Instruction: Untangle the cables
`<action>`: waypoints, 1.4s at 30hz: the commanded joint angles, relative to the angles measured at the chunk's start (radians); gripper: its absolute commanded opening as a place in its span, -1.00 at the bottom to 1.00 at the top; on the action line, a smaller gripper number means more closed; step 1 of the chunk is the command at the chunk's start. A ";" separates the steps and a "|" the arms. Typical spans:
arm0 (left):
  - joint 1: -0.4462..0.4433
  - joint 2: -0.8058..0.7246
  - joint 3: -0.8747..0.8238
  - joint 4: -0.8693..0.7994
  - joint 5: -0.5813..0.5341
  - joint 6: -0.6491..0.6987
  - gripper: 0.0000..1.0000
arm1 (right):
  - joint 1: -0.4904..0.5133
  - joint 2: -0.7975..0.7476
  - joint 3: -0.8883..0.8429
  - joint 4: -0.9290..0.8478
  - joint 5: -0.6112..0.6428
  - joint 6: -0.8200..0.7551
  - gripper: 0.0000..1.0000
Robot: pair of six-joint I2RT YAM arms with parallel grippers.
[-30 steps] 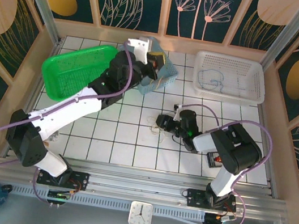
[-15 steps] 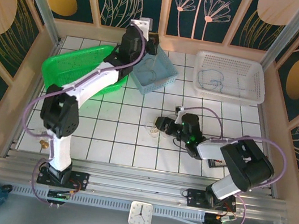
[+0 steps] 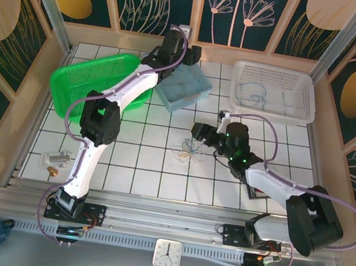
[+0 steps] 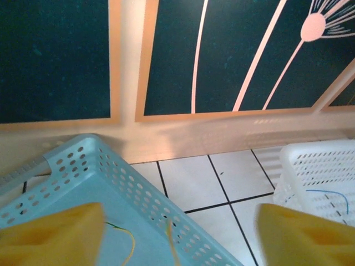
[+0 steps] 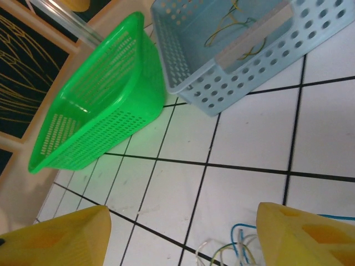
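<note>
Looping thinly on glossy tiles [image 3: 152,161], the cables [image 3: 186,152] lie free; both jaws gape.

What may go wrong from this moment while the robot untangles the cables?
1. The cables lie in one thin clump near the open right gripper; closing there may catch several strands together and tighten the tangle.
2. The open left gripper hangs over the blue basket, which holds loose yellowish wires; descending, it may hit the rim or snag them.
</note>
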 commanded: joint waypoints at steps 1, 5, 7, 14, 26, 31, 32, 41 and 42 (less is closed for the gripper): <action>0.005 -0.033 0.063 -0.054 0.000 0.016 0.83 | -0.009 -0.049 0.008 -0.091 0.058 -0.053 0.43; 0.005 -0.082 0.028 -0.055 0.014 0.031 0.98 | -0.009 -0.069 0.007 -0.144 0.115 -0.075 0.49; 0.005 -0.108 0.003 -0.055 0.023 0.037 0.98 | -0.010 -0.076 0.005 -0.166 0.137 -0.077 0.54; 0.005 -0.258 -0.225 0.045 0.058 0.018 0.98 | -0.009 -0.102 0.002 -0.226 0.215 -0.078 0.98; -0.003 -0.537 -0.840 0.370 0.216 -0.158 0.98 | -0.008 -0.120 -0.002 -0.272 0.335 -0.039 0.98; -0.043 -0.675 -1.123 0.516 0.250 -0.284 0.98 | -0.009 -0.163 -0.045 -0.305 0.225 -0.060 0.65; -0.057 -0.704 -1.182 0.551 0.253 -0.310 0.98 | -0.009 -0.179 -0.057 -0.315 0.224 -0.058 0.57; -0.116 -0.892 -1.466 0.673 0.283 -0.364 0.97 | -0.075 -0.258 -0.080 -0.415 0.147 -0.011 0.25; -0.116 -0.902 -1.466 0.662 0.275 -0.357 0.98 | -0.089 -0.258 -0.073 -0.413 0.135 -0.007 0.24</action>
